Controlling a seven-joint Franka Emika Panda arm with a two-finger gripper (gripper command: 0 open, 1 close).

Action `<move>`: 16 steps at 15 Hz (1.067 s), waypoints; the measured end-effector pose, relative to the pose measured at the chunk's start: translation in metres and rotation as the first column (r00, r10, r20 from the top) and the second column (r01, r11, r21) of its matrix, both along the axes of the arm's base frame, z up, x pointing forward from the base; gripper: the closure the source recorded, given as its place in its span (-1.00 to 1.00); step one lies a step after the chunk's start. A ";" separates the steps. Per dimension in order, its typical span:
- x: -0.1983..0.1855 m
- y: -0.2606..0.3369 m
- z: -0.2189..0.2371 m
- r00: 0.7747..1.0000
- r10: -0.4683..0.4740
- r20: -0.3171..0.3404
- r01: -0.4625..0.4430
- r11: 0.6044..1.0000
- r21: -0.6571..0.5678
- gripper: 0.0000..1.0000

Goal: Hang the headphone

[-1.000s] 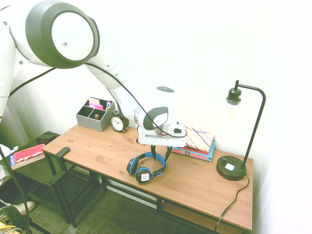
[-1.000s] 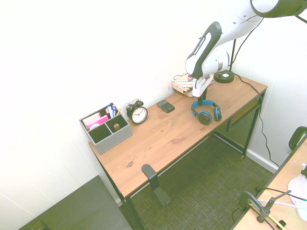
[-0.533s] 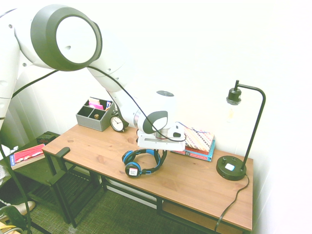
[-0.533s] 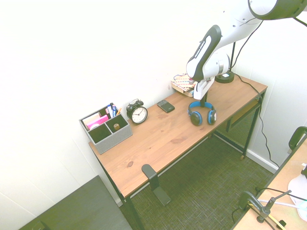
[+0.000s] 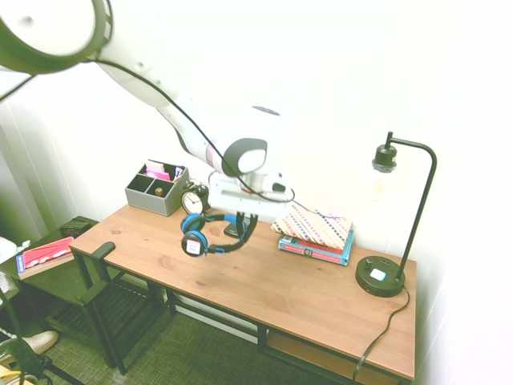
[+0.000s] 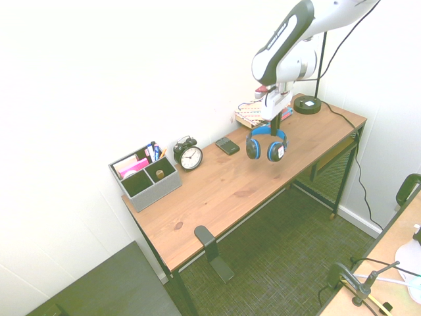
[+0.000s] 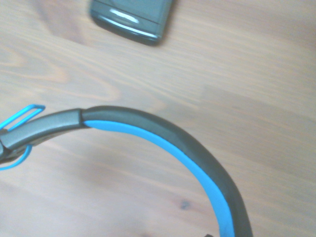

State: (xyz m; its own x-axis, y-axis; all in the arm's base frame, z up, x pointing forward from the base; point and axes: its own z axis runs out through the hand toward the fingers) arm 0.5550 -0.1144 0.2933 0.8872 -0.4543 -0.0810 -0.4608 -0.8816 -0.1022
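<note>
Second exterior view: headphone lifted clear of the counter, pinched by its band.

One headphone point(image 6: 266, 144) sticks out sideways, nearly level, from the jaws, which are pressed together on the top of its blue band; the two ear cups are held side by side, off the counter point(image 6: 217, 191), and the band's arc runs roughly along the counter's length. The single gripper point(image 6: 274, 116) points down, but the open side of the band faces sideways, toward the clock and organizer end, which I judge matters for dropping it over a hook. Taking the headphone as landmark: one phone point(image 6: 227, 145) lies just behind it, one stack of books point(image 6: 248, 117) beyond, one clock point(image 6: 189, 155) and one grey organizer point(image 6: 145, 175) on the side away from the books, one lamp point(image 6: 307, 104) at the other end. One black hook point(image 6: 204, 238) at the counter's front edge lies well apart.
</note>
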 end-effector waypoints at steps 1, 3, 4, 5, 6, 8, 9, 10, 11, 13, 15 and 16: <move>-0.007 0.023 0.023 1.000 0.014 -0.001 -0.014 1.000 -0.012 1.00; -0.029 0.085 0.055 0.998 0.057 0.006 -0.057 0.997 -0.049 1.00; -0.044 0.125 0.065 0.995 0.094 0.028 -0.092 0.994 -0.065 1.00; -0.061 0.165 0.072 0.989 0.131 0.075 -0.125 0.989 -0.081 1.00; -0.081 0.203 0.076 0.979 0.165 0.121 -0.153 0.983 -0.097 1.00; -0.128 0.266 0.063 0.966 0.209 0.152 -0.188 0.972 -0.141 1.00; -0.147 0.289 0.051 0.962 0.230 0.149 -0.205 0.965 -0.165 1.00; -0.162 0.307 0.039 0.956 0.253 0.150 -0.224 0.956 -0.190 1.00; -0.176 0.321 0.025 0.946 0.275 0.171 -0.237 0.948 -0.213 1.00; -0.200 0.339 -0.007 0.927 0.297 0.228 -0.241 0.940 -0.242 1.00; -0.215 0.345 -0.031 0.917 0.304 0.258 -0.235 0.935 -0.265 1.00; -0.218 0.346 -0.038 0.914 0.299 0.276 -0.225 0.936 -0.271 1.00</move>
